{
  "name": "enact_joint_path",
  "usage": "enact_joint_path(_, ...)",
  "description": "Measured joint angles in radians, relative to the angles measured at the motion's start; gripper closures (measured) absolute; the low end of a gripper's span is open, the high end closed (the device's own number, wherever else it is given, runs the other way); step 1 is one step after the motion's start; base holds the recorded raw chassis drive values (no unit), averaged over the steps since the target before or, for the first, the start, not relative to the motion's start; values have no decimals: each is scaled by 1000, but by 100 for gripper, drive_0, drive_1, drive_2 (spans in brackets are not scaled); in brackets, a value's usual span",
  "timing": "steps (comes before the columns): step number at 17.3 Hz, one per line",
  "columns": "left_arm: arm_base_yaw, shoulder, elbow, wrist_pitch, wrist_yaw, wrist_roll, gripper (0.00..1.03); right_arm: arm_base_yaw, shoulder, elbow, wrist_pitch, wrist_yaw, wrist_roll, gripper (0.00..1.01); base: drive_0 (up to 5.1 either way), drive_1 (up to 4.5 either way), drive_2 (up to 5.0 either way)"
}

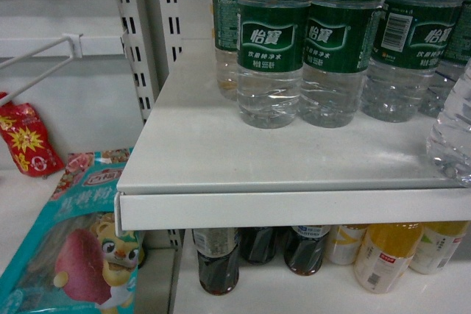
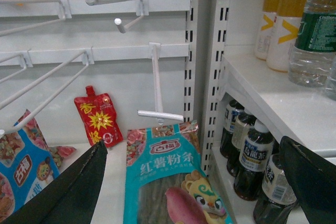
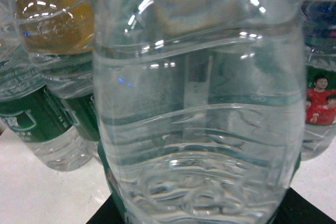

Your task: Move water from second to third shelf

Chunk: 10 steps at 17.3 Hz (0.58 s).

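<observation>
My right wrist cam is basically all water bottle (image 3: pixel 199 119) right now, clear and ribbed with the dark pincer (image 3: pixel 199 216) peeking out at either side of its base, so it looks clamped on it; in the head view that same bottle sits at the far right edge just above the near part of the white shelf (image 1: pixel 221 159), in front of the row of green-label water bottles (image 1: pixel 272 42). Left pincer (image 2: pixel 194 182) is wide open over by the sweet potato noodle packet (image 2: pixel 168 182) and the red pouch (image 2: pixel 97 116), with dark drink bottles (image 2: pixel 252 156) on the lower shelf to its right.
</observation>
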Motion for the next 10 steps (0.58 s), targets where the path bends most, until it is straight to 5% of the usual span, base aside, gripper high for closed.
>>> enact_joint_path(10,0,0,0,0,0,0,5,-37,197,122,52,-29,-5,62,0,0,0)
